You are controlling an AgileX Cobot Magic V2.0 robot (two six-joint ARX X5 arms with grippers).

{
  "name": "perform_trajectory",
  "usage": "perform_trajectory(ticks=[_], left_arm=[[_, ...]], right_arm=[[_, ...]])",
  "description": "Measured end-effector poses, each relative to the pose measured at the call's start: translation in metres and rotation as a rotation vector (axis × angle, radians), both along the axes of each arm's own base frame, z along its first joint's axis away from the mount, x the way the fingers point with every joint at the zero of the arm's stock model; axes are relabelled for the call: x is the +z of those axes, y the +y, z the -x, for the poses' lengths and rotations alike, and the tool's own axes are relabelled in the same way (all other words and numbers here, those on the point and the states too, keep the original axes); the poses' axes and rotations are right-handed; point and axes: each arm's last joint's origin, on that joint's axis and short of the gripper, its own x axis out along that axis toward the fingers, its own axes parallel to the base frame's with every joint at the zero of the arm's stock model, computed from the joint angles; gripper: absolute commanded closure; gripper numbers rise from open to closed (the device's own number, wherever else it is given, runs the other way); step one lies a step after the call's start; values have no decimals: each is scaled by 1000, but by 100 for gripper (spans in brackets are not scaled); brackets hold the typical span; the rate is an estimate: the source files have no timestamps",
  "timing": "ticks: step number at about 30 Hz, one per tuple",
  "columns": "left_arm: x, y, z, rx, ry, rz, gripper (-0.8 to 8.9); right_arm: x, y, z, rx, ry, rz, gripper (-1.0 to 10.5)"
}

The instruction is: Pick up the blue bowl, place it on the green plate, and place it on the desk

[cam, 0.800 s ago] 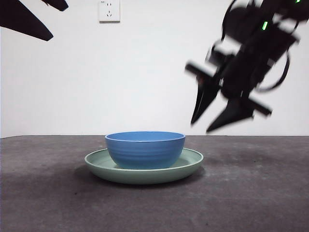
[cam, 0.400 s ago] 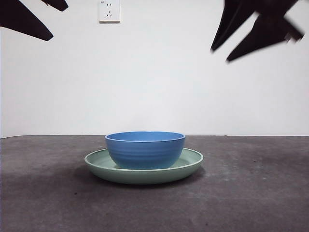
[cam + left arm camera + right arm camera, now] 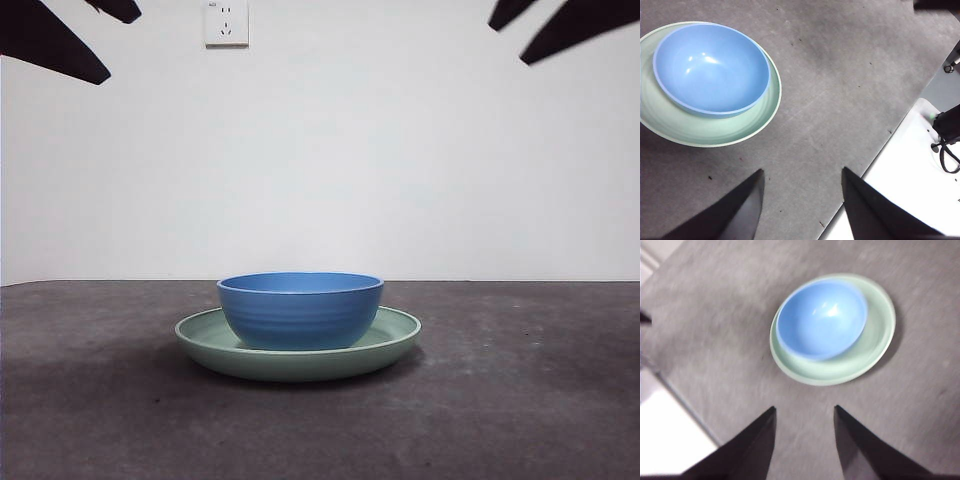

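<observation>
The blue bowl (image 3: 300,309) stands upright inside the green plate (image 3: 392,338), which rests on the dark desk (image 3: 520,400). Both wrist views look down on the pair: bowl (image 3: 710,67) on plate (image 3: 700,131), and bowl (image 3: 821,320) on plate (image 3: 875,345). My right gripper (image 3: 804,412) is open and empty, high above the desk; in the front view it shows only as black tips at the top right corner (image 3: 545,25). The left gripper (image 3: 802,175) also stands open and empty, well away from the bowl, with dark tips at the top left (image 3: 60,40).
A white wall socket (image 3: 226,22) sits high on the back wall. The desk's edge and a white surface with cables (image 3: 920,165) lie beyond it in the left wrist view.
The right gripper has risen from beside the bowl up to the top right corner, leaving most of the front view. Bowl, plate and left arm have not moved.
</observation>
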Motion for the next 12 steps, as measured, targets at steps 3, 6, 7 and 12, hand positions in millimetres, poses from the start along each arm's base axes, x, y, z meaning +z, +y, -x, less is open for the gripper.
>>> perform_trajectory(ticks=[3, 6, 7, 12], left_arm=[[0, 0, 0, 0, 0, 0, 564], [0, 0, 0, 0, 0, 0, 564], [0, 0, 0, 0, -1, 0, 564], [0, 0, 0, 0, -1, 0, 564]], right_arm=[[-17, 0, 9, 25, 18, 10, 763], [-31, -1, 16, 46, 25, 13, 763], [-33, -1, 18, 51, 18, 9, 763], [-29, -2, 21, 56, -23, -17, 763]])
